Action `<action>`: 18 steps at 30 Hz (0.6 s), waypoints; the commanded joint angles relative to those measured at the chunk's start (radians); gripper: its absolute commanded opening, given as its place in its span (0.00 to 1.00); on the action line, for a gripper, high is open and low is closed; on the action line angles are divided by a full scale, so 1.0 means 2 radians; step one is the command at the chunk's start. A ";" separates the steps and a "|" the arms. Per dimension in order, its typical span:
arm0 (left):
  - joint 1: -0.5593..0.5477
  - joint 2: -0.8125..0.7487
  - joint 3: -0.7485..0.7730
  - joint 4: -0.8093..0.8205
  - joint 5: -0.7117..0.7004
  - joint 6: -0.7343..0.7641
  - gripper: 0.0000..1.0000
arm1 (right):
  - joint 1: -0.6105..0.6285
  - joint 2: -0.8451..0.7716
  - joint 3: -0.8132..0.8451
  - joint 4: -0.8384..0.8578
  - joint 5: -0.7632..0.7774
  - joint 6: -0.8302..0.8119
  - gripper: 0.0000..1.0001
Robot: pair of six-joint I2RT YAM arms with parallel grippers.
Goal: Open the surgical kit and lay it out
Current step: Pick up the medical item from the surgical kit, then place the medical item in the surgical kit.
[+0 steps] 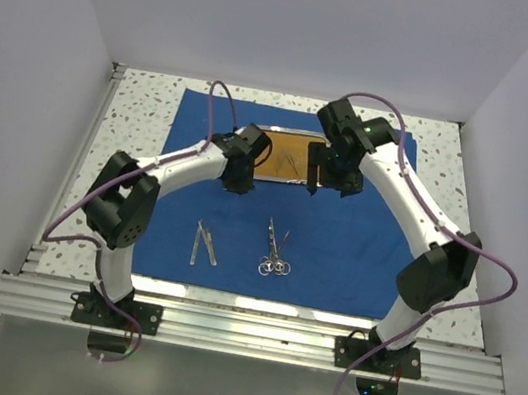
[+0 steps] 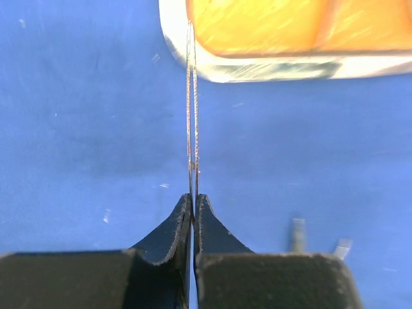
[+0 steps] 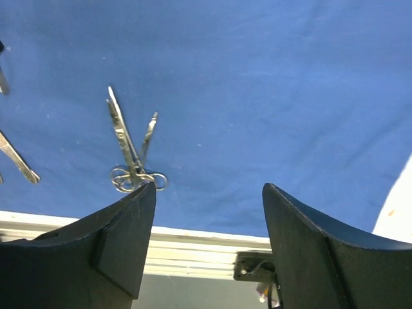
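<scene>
The steel tray [image 2: 270, 67] lies just ahead of our left hand [image 2: 194, 201], its orange-brown floor bright and blurred in the wrist view. From above we make out a couple of thin dark lines on that floor, too small to name. Our left hand is pinched fully together on a thin silver instrument [image 2: 192, 116], seen edge-on. The strip runs straight forward from the fingertips to the tray's near corner, but we cannot tell whether its tip touches the rim. Our right hand [image 3: 209, 188] hangs over the tray's other end with its fingers spread wide and nothing between them. Everything rests on the blue cloth [image 1: 358, 244], spread flat over the speckled table [image 1: 134, 125]. Well behind both hands, toward the arm bases, lie a ring-handled pair [image 3: 132, 158] and, off to the left of it, tweezers [image 1: 203, 244]. The right wrist view and the top view both show the ring handles clearly, with the metal rail [image 3: 193, 248] at the table's edge beyond them. Only the left wrist view shows the grip.
</scene>
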 commanded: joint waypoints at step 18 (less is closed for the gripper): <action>-0.302 0.163 0.247 -0.083 -0.049 -0.269 0.00 | -0.018 -0.322 -0.101 -0.054 0.126 0.043 0.74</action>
